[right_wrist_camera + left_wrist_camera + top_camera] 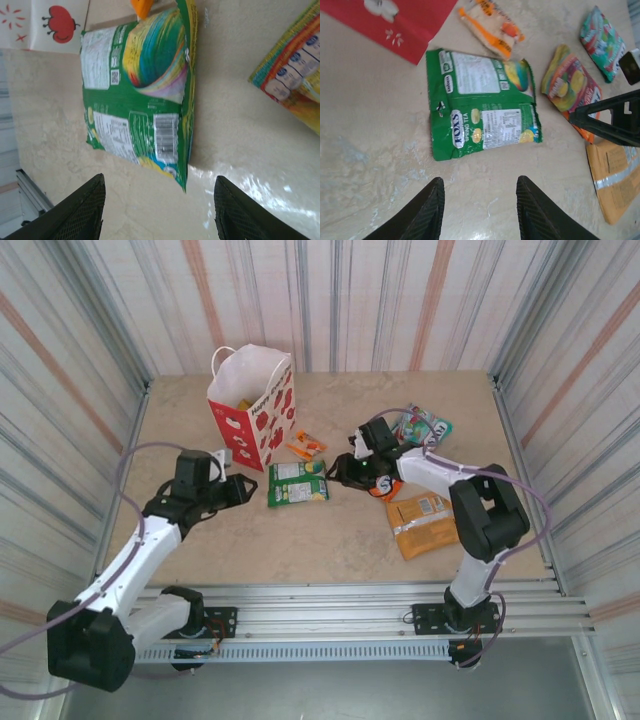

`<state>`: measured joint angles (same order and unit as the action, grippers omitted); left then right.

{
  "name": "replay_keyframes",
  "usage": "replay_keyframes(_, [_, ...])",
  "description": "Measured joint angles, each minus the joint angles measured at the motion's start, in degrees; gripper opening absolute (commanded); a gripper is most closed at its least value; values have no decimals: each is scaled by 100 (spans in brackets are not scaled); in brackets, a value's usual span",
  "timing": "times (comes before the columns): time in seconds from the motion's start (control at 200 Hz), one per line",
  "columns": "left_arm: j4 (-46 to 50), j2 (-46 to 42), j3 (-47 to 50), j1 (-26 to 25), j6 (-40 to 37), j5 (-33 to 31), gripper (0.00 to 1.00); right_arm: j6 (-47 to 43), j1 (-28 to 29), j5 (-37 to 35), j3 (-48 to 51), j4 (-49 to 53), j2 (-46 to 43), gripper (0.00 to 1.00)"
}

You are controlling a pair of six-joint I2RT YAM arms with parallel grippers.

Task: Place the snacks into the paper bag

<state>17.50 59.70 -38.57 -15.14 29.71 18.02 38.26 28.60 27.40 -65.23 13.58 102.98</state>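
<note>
Right wrist view cuts off the red-yellow packet [295, 85].

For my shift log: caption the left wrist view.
Open left gripper faces the green FOXS packet; red paper bag at upper left.

Snacks [298, 483] on table [330, 540] — right of paper bag [252, 410].

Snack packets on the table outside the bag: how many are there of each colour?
green packet: 1
large orange packet: 1
small orange packet: 1
red-yellow packet: 1
teal packet: 1
Total: 5
</note>
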Motion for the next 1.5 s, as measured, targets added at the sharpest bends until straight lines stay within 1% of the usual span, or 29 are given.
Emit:
replay_keyframes(0.15, [-815, 623, 306, -184, 470, -133, 41, 125, -2, 9, -280, -76, 417, 61])
replay_keyframes(0.371, [-1672, 1751, 291, -481, 726, -372, 40, 249, -2, 17, -518, -203, 898, 61])
replay_keyframes(0.591, [-2063, 2787, -31, -564, 793, -452, 38, 363, 31, 229, -691, -356, 1241, 60])
replay_keyframes(0.797, [-2232, 3383, -337, -664, 789, -459, 35, 505, 107, 551, -807, -651, 1462, 59])
replay_keyframes(0.872, [-2321, 3523, -413, -688, 789, -457, 34, 522, 157, 649, -887, -763, 1565, 57])
replay_keyframes(0.987, [-2398, 3617, -483, -713, 789, -457, 34, 614, 195, 719, -914, -907, 1646, 50])
replay_keyframes(1.117, [-2415, 3626, -485, -713, 789, -457, 33, 688, 216, 723, -914, -979, 1692, 31])
replay_keyframes(1.177, [-2404, 3626, -492, -713, 787, -457, 34, 664, 214, 745, -914, -1034, 1692, 24])
replay_keyframes(1.253, [-2334, 3609, -525, -713, 776, -457, 36, 647, 216, 756, -861, -1174, 1668, 18])
replay_keyframes(1.353, [-2135, 3464, -546, -752, 691, -459, 41, 546, 225, 728, -564, -1362, 1425, 12])
replay_keyframes(1.498, [-1506, 2968, -774, -872, 299, -374, 49, 116, 225, 680, -4, -1360, 802, 9])
